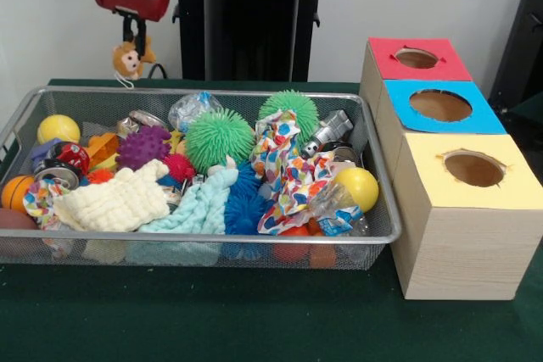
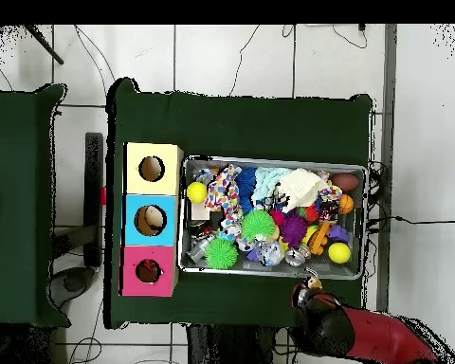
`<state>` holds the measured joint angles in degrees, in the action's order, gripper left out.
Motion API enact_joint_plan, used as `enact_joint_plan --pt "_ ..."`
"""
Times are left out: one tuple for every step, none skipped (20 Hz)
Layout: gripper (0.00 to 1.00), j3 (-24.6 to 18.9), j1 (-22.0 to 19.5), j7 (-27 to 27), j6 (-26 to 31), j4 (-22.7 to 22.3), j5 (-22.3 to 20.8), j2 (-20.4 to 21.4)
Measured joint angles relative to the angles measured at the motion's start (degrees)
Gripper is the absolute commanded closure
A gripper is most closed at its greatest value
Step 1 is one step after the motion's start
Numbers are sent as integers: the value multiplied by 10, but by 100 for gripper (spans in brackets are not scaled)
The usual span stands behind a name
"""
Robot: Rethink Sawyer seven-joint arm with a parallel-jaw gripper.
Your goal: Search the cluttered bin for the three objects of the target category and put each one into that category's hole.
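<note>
A small brown and yellow monkey plush (image 1: 127,58) hangs in the air behind the back rim of the wire mesh bin (image 1: 212,239), left of its middle, with my gripper (image 1: 134,38) shut on its top. In the overhead view the gripper (image 2: 312,287) and the monkey plush (image 2: 312,281) sit just outside the bin's rim (image 2: 274,273). Beside the bin stand three boxes with round holes: red (image 1: 394,69), blue (image 1: 484,116) and yellow (image 1: 517,184).
The bin holds two green spiky balls (image 1: 219,137) (image 1: 288,108), a purple spiky ball (image 1: 142,147), yellow balls (image 1: 58,129) (image 1: 361,186), a cream cloth (image 1: 119,201), a teal cloth (image 1: 199,209), a patterned cloth (image 1: 284,167) and a metal piece (image 1: 327,133).
</note>
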<state>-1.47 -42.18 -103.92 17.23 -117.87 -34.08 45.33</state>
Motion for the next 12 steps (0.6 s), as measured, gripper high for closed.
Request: enact_joint_plan --pt "100 -1 4 0 0 -2 -3 0" --pt "100 -3 11 0 0 -5 -7 0" --pt "100 -5 18 0 0 -9 -9 0" --pt "100 -6 23 0 0 -11 -10 0" --pt "100 -8 37 0 0 -16 -10 -1" --pt "100 -8 46 0 0 -19 -10 0" --pt "100 -8 53 0 0 -21 -10 0" --pt "100 -8 59 0 0 -23 -10 0" --pt "100 -8 76 0 -2 -29 -10 0" --pt "100 -7 91 0 -6 -34 -10 0" --pt "100 -6 99 0 -8 -36 -10 0" --pt "100 -5 109 0 -14 -41 -10 -1"
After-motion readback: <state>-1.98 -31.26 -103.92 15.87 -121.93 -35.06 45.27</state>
